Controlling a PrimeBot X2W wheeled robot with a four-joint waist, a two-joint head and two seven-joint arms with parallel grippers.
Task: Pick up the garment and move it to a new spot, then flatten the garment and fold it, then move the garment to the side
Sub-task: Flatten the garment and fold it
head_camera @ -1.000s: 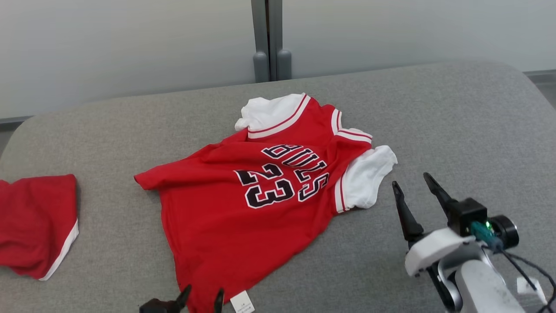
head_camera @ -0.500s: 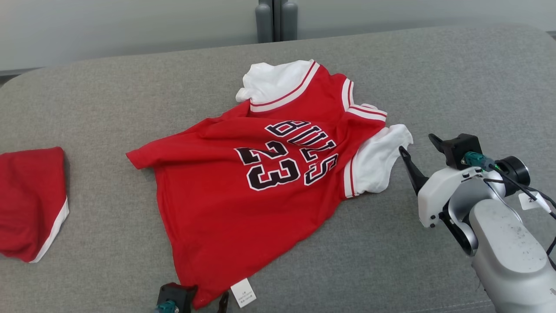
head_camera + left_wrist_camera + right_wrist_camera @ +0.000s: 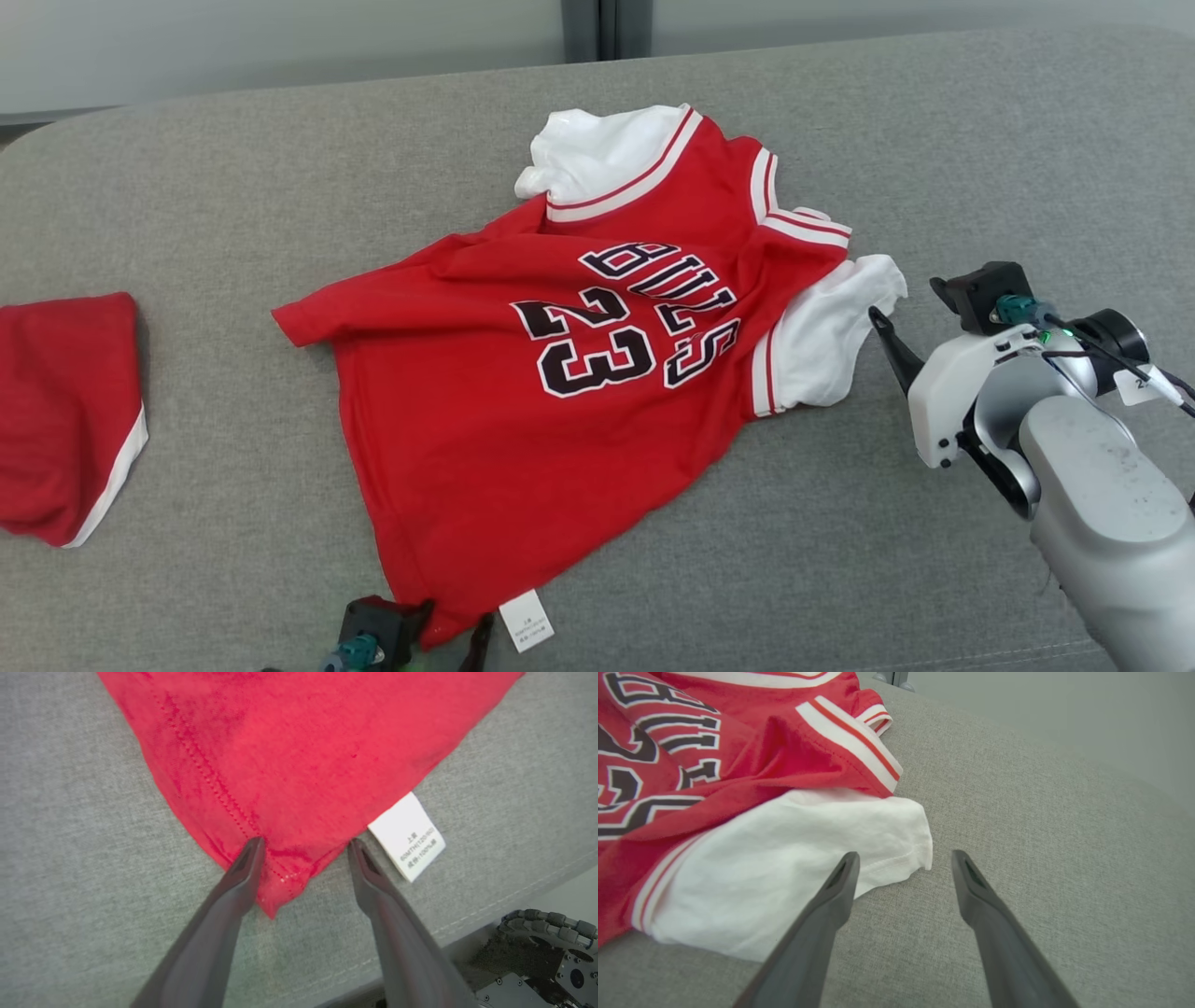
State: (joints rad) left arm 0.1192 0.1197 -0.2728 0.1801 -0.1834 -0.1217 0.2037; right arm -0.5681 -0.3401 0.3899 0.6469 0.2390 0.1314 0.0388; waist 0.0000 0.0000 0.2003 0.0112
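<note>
A grey fabric-covered bench (image 3: 934, 140) stands before a pale wall. A red jersey (image 3: 560, 401) with white sleeves and the number 23 lies spread and slightly wrinkled at the bench's middle. The left pincer (image 3: 306, 847), fingers apart, straddles the jersey's near hem corner beside a white label (image 3: 406, 835). The right pincer (image 3: 903, 858), also apart, hovers at one white sleeve (image 3: 784, 849). Another red cloth (image 3: 65, 411) lies far left.

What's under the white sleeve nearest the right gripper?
Gray cushion borders the white sleeve along its free edges; the red jersey overlaps its inner edge. Whatever lies beneath the sleeve is covered.
</note>
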